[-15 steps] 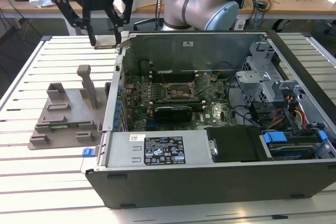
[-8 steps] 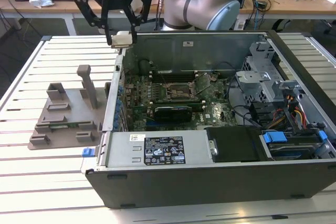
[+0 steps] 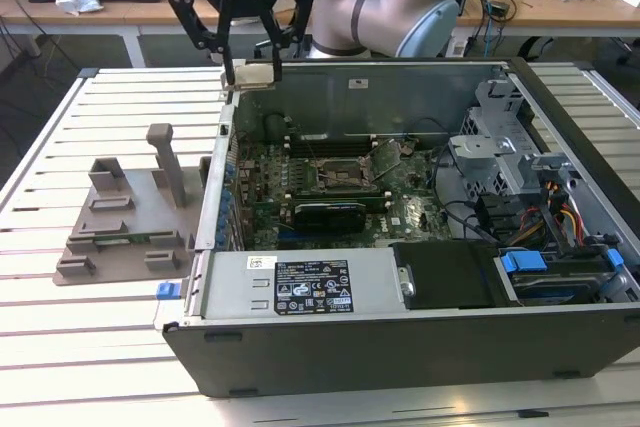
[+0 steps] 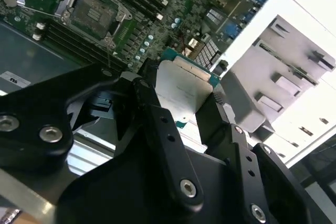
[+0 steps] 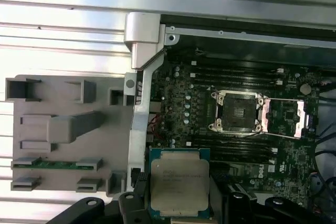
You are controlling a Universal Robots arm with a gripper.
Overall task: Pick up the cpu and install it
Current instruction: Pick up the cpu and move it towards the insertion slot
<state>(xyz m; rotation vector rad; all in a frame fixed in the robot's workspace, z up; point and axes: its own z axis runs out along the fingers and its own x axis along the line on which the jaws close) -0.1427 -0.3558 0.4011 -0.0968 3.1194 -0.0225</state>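
The cpu [image 3: 256,74], a flat square chip with a silver top and green edge, hangs in the air with my gripper [image 3: 252,67] shut on its two sides. In the exterior view it is above the open computer case's far corner, on that view's left. Both wrist views show the cpu [image 5: 178,174] [image 4: 184,82] between the black fingers [image 4: 152,108]. The empty cpu socket [image 5: 236,111] [image 3: 335,175] lies on the green motherboard with its metal latch frame swung open, some way from the chip.
The open computer case [image 3: 400,337] lies on a slatted metal table, with drive cages and cables at the exterior view's right. A grey moulded tray [image 3: 120,222] with upright posts sits beside the case at that view's left. Desks stand behind.
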